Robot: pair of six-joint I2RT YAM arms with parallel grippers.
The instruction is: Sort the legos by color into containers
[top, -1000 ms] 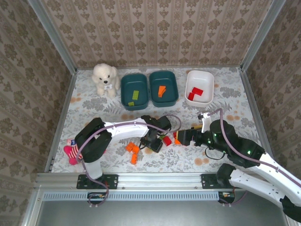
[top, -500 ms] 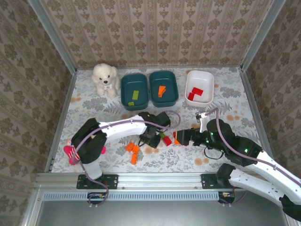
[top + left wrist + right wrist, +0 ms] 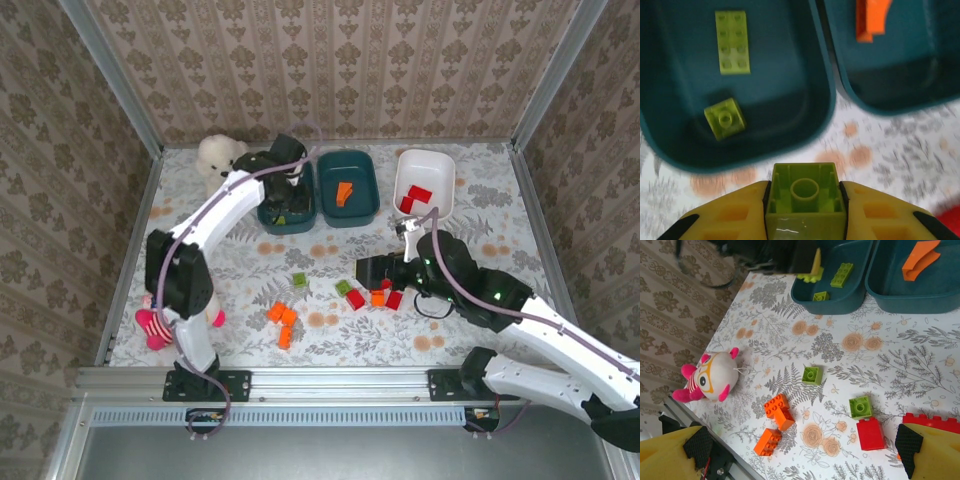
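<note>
Top view first: the left arm is reaching up the frame and its left gripper (image 3: 284,203) is hanging over the left tub (image 3: 268,222), though from here I can't tell how the jaws are standing. The middle tub (image 3: 370,205) is sitting just to the right of it with an orange piece (image 3: 344,192) inside, and the white tub (image 3: 445,170) further right is holding red bricks (image 3: 415,198). A white plush dog (image 3: 220,155) is sitting left of the tubs, and a pink plush (image 3: 152,322) is lying at the lower left. The right gripper (image 3: 362,268) is hovering mid-frame, pointing left, just above a loose bunch of bricks: two green (image 3: 343,287), two red (image 3: 355,299) and one orange (image 3: 378,297), plus an orange cluster (image 3: 281,314) further left. Left wrist view: the yellow fingers (image 3: 730,215) are clamping a green brick (image 3: 805,195) at the bottom middle, hollow underside facing the camera. The left tub (image 3: 780,60) is filling the upper left with a long green brick (image 3: 732,42) and a small green one (image 3: 725,117) lying in it, apart from each other. The middle tub (image 3: 900,65) is showing at the upper right. Right wrist view: the right gripper (image 3: 800,450) is spread wide with nothing between its fingers (image 3: 935,450), which are sitting in the two bottom corners. Between them, green, red and orange bricks are lying scattered on the flowery table (image 3: 880,355), the pink plush (image 3: 710,377) is lying at the left, and both teal tubs are running along the top edge.
</note>
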